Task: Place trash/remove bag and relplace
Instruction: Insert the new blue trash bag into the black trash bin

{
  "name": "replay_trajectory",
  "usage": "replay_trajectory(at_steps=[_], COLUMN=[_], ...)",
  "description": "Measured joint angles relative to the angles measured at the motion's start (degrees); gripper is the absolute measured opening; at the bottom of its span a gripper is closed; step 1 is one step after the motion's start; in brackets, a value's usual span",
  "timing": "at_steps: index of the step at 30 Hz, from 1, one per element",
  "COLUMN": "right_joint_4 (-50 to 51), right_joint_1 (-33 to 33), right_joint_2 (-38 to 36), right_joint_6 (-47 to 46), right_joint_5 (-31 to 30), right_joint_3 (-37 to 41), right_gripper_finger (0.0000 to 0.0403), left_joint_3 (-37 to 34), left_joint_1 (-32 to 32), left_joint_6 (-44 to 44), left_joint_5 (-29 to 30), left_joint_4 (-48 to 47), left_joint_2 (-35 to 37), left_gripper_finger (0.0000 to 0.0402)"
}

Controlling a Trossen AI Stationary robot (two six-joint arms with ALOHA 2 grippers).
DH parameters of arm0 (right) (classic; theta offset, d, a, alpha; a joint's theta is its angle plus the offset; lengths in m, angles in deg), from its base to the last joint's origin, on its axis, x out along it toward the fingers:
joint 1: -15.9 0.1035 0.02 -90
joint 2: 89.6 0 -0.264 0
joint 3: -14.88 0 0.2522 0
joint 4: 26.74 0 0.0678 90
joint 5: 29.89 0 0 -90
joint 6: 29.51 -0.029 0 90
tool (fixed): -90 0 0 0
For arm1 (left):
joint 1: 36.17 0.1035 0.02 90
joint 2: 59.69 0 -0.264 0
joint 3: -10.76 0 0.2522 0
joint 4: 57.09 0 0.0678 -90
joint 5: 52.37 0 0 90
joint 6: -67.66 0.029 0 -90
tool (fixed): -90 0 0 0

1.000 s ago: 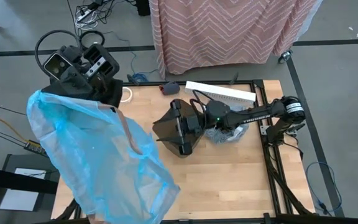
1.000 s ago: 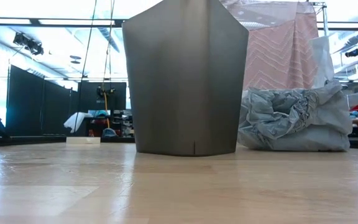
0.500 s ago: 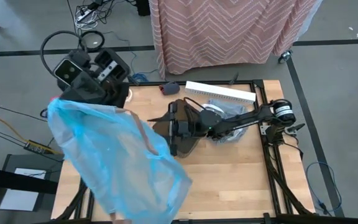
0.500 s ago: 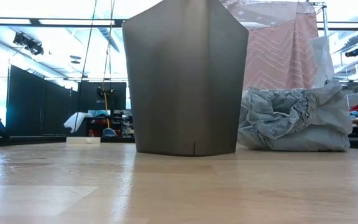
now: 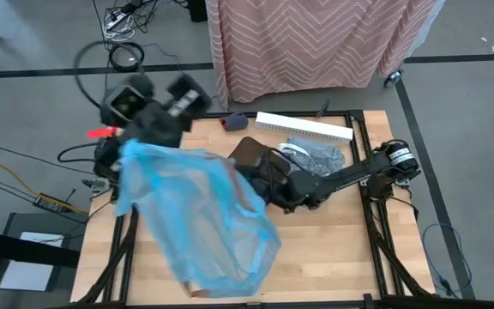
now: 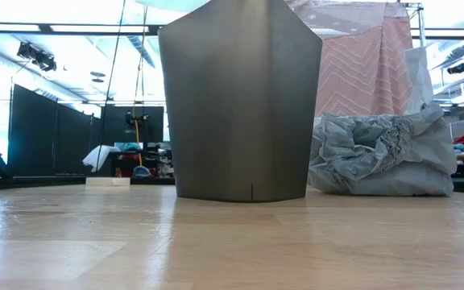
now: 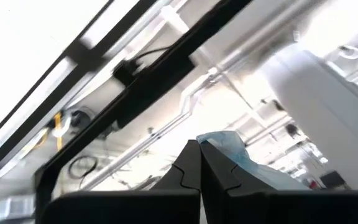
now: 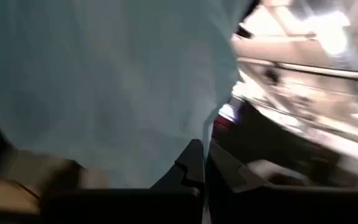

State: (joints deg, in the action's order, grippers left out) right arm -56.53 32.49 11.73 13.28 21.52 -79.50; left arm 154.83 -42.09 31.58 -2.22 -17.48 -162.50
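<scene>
- Over the table's middle, the bright blue bag (image 5: 200, 215) hangs spread out, held up from the left side by the left gripper (image 7: 200, 163), whose fingers are pinched tight on the bag's top edge.
- The right gripper (image 8: 200, 163) has its fingers closed flat together against blue film beside the dark bin (image 6: 240, 101); it looks like a pinch on the bag, though I can't confirm the catch.
- The grey liner (image 6: 385, 157), crumpled and out of the bin, sits on the table just beside it, on the far right side next to a long white box (image 5: 304, 127).
- By my read, the old liner is out and the replacing step is on.
- Next move calls for both grippers to pull the blue mouth apart and bring it over the bin's rim; thin film could slip free.
</scene>
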Motion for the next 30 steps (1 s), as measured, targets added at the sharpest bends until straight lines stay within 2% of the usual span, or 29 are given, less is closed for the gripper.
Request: replay_trajectory(at_steps=[2, 5, 7, 9, 13, 16, 19, 24, 30], right_joint_4=[1.77, 8.31, 17.37, 29.48, 57.58, 70.01, 71.93, 69.59, 69.49], right_joint_1=[1.33, 2.85, 3.36, 3.46, 3.00, 3.20, 3.71, 3.68, 3.70], right_joint_2=[-1.41, -3.96, -6.22, -9.59, -18.10, -22.76, -25.57, -24.74, -21.01], right_joint_6=[5.19, 8.16, 6.64, -0.73, -23.31, -35.51, -39.30, -38.42, -37.75], right_joint_5=[-7.15, -17.16, -22.15, -24.05, -22.78, -21.96, -19.67, -12.96, -12.27], right_joint_3=[0.00, -0.02, -0.02, 0.00, -0.02, -0.02, -0.03, -0.04, -0.01], right_gripper_finger=[0.0000, 0.0000, 0.0000, 0.0000, 0.0000, 0.0000, 0.0000, 0.0000, 0.0000], left_joint_3=[-2.59, -6.04, -7.92, -9.32, -11.61, -12.87, -14.17, -15.65, -11.82], left_joint_1=[0.20, 0.69, 0.75, 0.69, -0.04, -0.52, -0.72, -0.54, 1.12], left_joint_6=[-0.30, -4.64, -9.70, -14.19, -20.26, -22.83, -21.29, -17.96, -21.12], left_joint_5=[1.53, 1.80, 3.24, 3.65, 4.37, 4.77, 7.93, 13.86, 19.17], left_joint_4=[0.07, 1.26, 3.42, 8.92, 24.47, 36.68, 36.17, 36.50, 36.54], left_joint_2=[0.00, -0.11, -0.13, -0.13, -0.04, -0.08, 0.40, -2.98, -7.96], left_gripper_finger=[0.0002, 0.0001, 0.0001, 0.0001, 0.0001, 0.0001, 0.0001, 0.0000, 0.0000])
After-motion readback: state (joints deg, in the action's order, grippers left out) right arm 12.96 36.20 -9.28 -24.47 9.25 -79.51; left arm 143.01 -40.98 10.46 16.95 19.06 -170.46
